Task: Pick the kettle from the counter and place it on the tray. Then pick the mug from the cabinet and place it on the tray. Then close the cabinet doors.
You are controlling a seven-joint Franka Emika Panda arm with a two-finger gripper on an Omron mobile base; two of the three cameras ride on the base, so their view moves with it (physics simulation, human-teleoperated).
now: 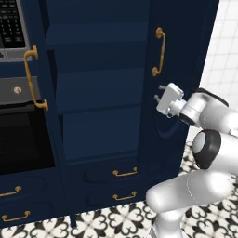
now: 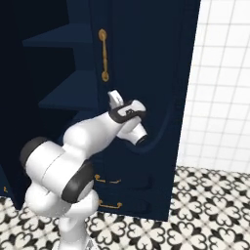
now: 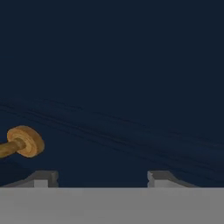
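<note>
- In the left base view the navy cabinet (image 1: 100, 93) stood open, its bare inner shelves showing, with two lower drawers (image 1: 111, 181) below them carrying brass pulls.
- The left cabinet door (image 1: 39, 83) was swung out toward the camera, its curved brass handle (image 1: 32, 76) lying in front of the black-fronted oven unit (image 1: 18, 135).
- The right cabinet door (image 1: 179, 69) also stood open, its own brass handle (image 1: 159, 51) high on its inner edge.
- The gripper (image 1: 158, 93) was level with the right door's face, just below that handle; its two fingers (image 1: 161, 87) pointed at the panel with a clear gap between them and nothing in it.
- The arm rose from the lower right over a black-and-white patterned floor (image 1: 116, 221).
- In the right base view the gripper (image 2: 114, 99) sat right against the right door (image 2: 146, 73), beneath the lower end of the brass handle (image 2: 103, 54); I could not tell from here whether it touched.
- A white tiled wall (image 2: 219, 83) stood to the right of the cabinet.
- In the hand view the dark door panel (image 3: 122, 78) lay very close ahead, and the two fingers (image 3: 41, 178) stood apart, empty.
- The round brass foot of the handle (image 3: 26, 141) showed at the left edge, above the left finger.
</note>
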